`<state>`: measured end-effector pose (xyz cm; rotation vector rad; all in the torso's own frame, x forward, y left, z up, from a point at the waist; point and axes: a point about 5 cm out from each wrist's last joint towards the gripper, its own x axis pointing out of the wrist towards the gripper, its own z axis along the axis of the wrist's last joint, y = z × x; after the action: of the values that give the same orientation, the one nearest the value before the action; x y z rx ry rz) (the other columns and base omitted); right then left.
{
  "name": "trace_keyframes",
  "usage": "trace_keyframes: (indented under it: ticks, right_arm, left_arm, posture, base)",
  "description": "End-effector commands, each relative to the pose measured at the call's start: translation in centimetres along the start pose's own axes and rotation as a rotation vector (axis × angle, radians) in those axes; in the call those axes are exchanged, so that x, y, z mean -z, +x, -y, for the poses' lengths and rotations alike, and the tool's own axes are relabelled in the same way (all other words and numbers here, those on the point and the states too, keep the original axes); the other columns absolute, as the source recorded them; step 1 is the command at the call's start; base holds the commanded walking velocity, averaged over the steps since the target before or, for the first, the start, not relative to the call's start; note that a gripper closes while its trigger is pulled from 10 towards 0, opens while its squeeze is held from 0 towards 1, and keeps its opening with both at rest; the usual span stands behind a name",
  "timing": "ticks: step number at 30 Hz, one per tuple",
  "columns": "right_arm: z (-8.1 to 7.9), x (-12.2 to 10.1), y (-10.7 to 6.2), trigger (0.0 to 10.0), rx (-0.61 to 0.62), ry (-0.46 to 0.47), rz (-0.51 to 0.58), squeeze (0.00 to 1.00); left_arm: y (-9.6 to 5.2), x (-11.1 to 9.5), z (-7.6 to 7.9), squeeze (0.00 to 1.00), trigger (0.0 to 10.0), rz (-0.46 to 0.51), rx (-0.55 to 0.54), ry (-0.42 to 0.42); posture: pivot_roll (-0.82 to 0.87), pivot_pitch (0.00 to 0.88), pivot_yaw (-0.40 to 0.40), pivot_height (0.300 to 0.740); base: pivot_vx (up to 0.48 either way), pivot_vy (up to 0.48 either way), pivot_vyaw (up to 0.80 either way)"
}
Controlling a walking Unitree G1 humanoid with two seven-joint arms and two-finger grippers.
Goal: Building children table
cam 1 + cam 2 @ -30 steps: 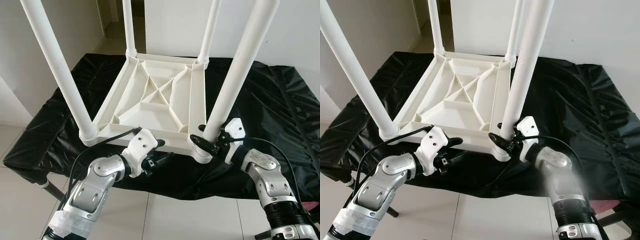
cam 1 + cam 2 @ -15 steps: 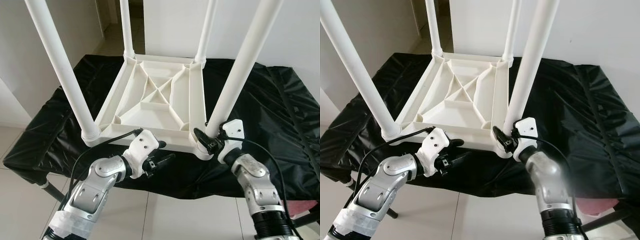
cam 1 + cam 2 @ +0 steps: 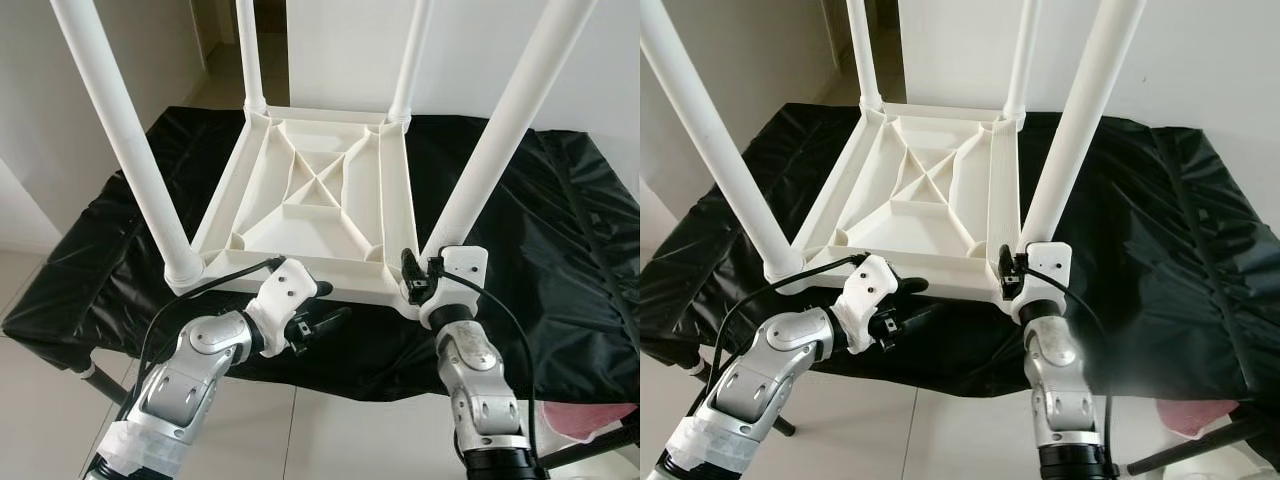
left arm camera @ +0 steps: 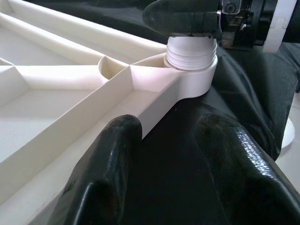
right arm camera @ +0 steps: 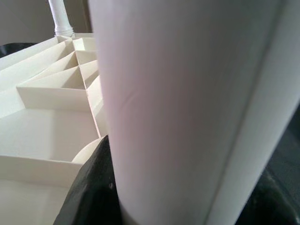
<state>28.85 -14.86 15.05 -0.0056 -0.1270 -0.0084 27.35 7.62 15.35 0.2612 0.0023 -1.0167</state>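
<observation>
Where glossy black cloth [image 3: 560, 230] drapes, right claw [image 3: 418, 280] clasps smooth cylindrical leg [image 3: 490, 160].

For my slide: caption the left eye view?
Right end effector grips the upturned white table's near leg; left end effector open.

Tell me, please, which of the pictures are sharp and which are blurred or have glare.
Both eye views are sharp and evenly lit; the black cover shows sheen. In the left wrist view the black fingers are soft, the leg socket clearer. In the right wrist view the white leg is close and blurred.
</observation>
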Motion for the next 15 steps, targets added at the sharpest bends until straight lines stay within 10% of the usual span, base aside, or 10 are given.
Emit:
trace_keyframes:
  ticks: [1,5,6,12,13,15]
  right_arm:
    - [0.0,1.6,-0.6,10.0,0.053,0.02,-0.084,0.0]
    - [-0.7,1.4,-0.8,10.0,0.096,0.043,-0.077,0.0]
    - [-1.0,0.9,-0.8,10.0,0.083,0.062,-0.05,1.0]
    - [-0.8,-0.1,-1.2,10.0,0.056,0.031,0.021,1.0]
    - [-0.5,-0.1,-1.5,10.0,0.061,0.001,0.023,0.78]
    - [-0.4,-0.1,-1.7,10.0,0.053,0.0,0.024,0.78]
  left_arm:
    - [0.0,0.3,0.3,0.0,10.0,-0.015,0.018,-0.007]
    - [0.0,0.3,0.5,0.0,10.0,-0.015,0.015,-0.009]
    - [-0.1,0.3,0.5,0.0,10.0,-0.015,0.011,-0.008]
    - [-0.2,0.4,0.4,0.0,10.0,-0.019,0.007,-0.015]
    - [-0.2,0.5,0.4,0.0,10.0,-0.021,0.005,-0.014]
    - [-0.2,0.5,0.3,0.0,10.0,-0.021,0.002,-0.012]
  posture:
    - [-0.06,0.089,0.046,0.74]
    - [-0.06,0.093,0.037,0.74]
    - [-0.05,0.093,0.033,0.74]
    - [-0.05,0.093,0.028,0.74]
    - [-0.05,0.093,0.024,0.74]
    - [-0.05,0.093,0.024,0.74]
  base:
    - [0.0,0.0,0.0]
    - [0.0,0.0,0.0]
    - [0.0,0.0,0.0]
    - [0.0,0.0,0.0]
    - [0.0,0.0,0.0]
    - [0.0,0.0,0.0]
